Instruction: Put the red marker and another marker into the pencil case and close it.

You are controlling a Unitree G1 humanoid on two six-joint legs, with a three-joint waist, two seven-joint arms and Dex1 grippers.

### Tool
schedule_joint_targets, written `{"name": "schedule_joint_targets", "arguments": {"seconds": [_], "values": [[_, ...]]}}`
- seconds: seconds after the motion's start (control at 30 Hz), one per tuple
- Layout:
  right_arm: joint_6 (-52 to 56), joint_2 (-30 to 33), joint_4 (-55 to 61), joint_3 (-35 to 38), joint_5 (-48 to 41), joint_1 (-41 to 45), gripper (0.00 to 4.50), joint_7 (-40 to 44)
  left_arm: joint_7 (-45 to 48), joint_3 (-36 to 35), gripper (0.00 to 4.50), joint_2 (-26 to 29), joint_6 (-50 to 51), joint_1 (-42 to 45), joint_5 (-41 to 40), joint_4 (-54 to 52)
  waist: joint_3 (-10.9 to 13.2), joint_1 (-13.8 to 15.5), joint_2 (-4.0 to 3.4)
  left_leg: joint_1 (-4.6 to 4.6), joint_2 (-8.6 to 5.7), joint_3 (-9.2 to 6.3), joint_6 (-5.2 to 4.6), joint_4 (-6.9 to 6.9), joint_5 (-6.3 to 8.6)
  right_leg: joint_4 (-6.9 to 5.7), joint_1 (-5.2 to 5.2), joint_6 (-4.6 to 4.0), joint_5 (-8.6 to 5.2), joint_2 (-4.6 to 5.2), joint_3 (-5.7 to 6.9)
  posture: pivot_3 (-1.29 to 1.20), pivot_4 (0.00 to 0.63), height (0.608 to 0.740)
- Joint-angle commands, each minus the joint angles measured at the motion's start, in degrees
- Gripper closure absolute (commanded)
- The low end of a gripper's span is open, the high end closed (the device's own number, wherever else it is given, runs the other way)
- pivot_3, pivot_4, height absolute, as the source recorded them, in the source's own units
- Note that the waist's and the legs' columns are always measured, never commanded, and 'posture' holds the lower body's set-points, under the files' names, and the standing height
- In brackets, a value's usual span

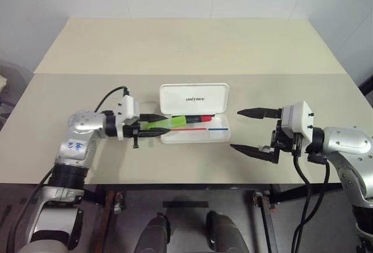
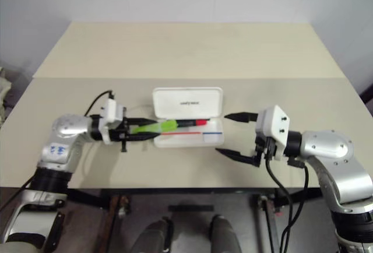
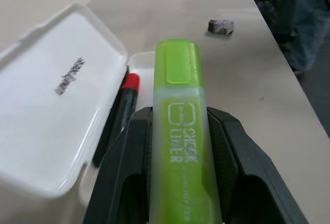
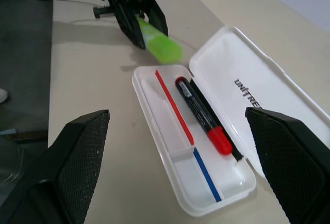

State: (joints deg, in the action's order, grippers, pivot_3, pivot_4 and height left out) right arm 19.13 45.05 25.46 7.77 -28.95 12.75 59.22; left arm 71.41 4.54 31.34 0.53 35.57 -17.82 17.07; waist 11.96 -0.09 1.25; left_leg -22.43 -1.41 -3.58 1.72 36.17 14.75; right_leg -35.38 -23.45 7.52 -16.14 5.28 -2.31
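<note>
Gripping the green marker [image 1: 158, 125] in my left hand [image 1: 152, 123], I aim it at the pencil case [image 1: 194, 98] beside the red marker [image 4: 202, 117]; my right hand [image 1: 254, 130] waits, fingers spread.

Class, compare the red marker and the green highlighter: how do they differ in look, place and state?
The red marker is slim and black with a red cap; the green highlighter is broad and flat. The marker lies inside the open pencil case; the highlighter is clamped in the left gripper. Both are capped pens.

The green marker [image 3: 180, 131] is cut off by the bottom edge, and the small grey object [image 3: 221, 26] stays too unclear to identify.
</note>
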Motion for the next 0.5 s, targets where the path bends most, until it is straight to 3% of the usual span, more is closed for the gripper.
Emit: {"name": "schedule_joint_targets", "arguments": {"seconds": [0.03,0.5], "values": [[0.73,0.27,4.88,3.53,-1.37,-1.83,0.04,-3.03,0.48,1.46,3.39,-1.39,-2.47,2.01,1.74,1.73,0.01,-0.07,0.01,0.0,0.01,0.0,0.0,-0.01,0.0,0.0,0.0,0.0,0.0,0.0,-0.01,0.0,0.15,0.74],[3.76,-2.84,14.64,9.63,-2.89,-12.66,0.04,-15.03,-2.08,5.15,3.39,-7.67,-10.95,8.09,9.09,15.14,0.03,0.07,0.06,0.0,0.0,-0.04,-0.02,0.1,-0.01,-0.05,0.05,0.06,0.03,-0.05,-0.01,0.0,0.15,0.74]]}}
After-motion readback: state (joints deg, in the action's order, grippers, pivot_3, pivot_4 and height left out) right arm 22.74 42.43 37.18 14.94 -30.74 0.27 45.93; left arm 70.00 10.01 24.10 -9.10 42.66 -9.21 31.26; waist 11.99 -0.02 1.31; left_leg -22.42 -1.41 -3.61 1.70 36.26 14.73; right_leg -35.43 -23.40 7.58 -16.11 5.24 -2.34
